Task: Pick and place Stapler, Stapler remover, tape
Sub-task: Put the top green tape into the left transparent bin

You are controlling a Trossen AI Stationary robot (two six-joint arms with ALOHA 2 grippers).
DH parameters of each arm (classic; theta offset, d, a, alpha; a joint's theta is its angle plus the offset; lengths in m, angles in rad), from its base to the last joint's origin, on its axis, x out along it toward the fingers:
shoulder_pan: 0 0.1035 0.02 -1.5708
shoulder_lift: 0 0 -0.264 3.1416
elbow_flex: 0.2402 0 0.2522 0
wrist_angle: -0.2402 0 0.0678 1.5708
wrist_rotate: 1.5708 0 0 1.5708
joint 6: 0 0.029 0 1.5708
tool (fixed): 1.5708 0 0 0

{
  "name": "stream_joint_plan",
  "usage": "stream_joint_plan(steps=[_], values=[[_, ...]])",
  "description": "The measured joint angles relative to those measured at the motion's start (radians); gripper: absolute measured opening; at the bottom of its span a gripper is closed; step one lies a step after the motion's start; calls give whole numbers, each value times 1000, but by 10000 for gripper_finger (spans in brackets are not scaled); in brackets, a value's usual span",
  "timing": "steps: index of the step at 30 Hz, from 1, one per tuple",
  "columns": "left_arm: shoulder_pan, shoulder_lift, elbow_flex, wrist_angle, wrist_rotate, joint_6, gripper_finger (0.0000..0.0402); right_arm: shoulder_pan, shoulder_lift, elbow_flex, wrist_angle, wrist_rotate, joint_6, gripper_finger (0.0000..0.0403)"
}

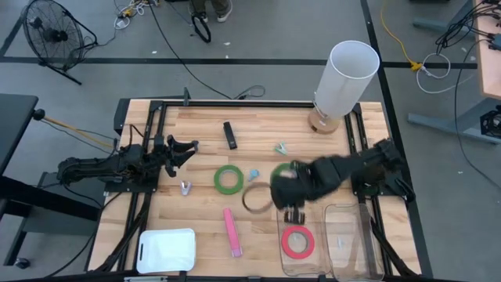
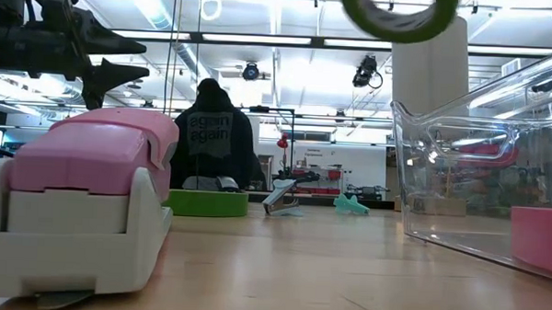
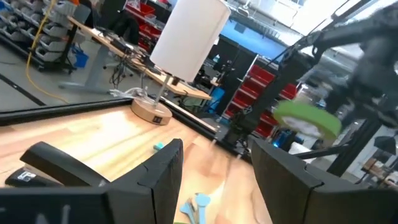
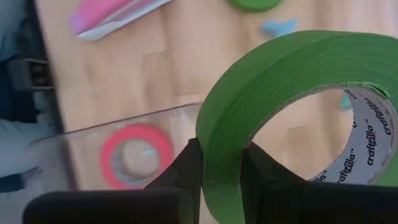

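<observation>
Tape was the thing in play: a green roll stood clamped on edge between the fingers of the right gripper, which pinched its band from both sides. Seen from above, the right gripper hung over the near-right part of the table, just at the far rim of the clear bin, with the held roll carried above the wood. From table height the same roll showed well up in the air, above the bin's wall.

A red-pink roll lay flat inside the clear bin, in its left compartment. Another green roll lay flat on the table near the middle, left of the right gripper and well apart from it. A pink stapler lay on the near side, left of the bin. A black stapler lay toward the far edge, and a small teal piece lay to its right. A white cylinder on a wooden base stood at the far-right corner, and a white tray sat at the near-left.

The left gripper waited at the left side of the table, its fingers spread and holding nothing.
</observation>
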State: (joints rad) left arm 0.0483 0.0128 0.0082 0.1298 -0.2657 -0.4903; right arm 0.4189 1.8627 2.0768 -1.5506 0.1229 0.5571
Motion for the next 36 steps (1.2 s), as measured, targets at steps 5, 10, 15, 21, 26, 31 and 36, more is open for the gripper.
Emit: stream_joint_plan(steps=[5, 10, 15, 21, 26, 31, 36], values=[[0, 0, 0, -2, 4, -24, 195, 137, 0, -66, 25, -1, 180, 55], [0, 0, 0, -7, 77, -26, 195, 232, 1, -163, 155, -17, 309, 55], [0, 0, 0, -8, 125, -56, 195, 293, 2, -271, 330, -64, 396, 55], [0, 0, 0, -12, 132, -70, 195, 344, 2, -389, 431, -85, 491, 55], [0, 0, 0, -16, 132, -68, 195, 360, 2, -459, 459, -114, 535, 55], [0, 0, 0, -16, 123, -66, 195, 356, 2, -486, 496, -116, 515, 55], [0, 0, 0, -16, 121, -66, 195, 353, 2, -490, 524, -114, 508, 55]])
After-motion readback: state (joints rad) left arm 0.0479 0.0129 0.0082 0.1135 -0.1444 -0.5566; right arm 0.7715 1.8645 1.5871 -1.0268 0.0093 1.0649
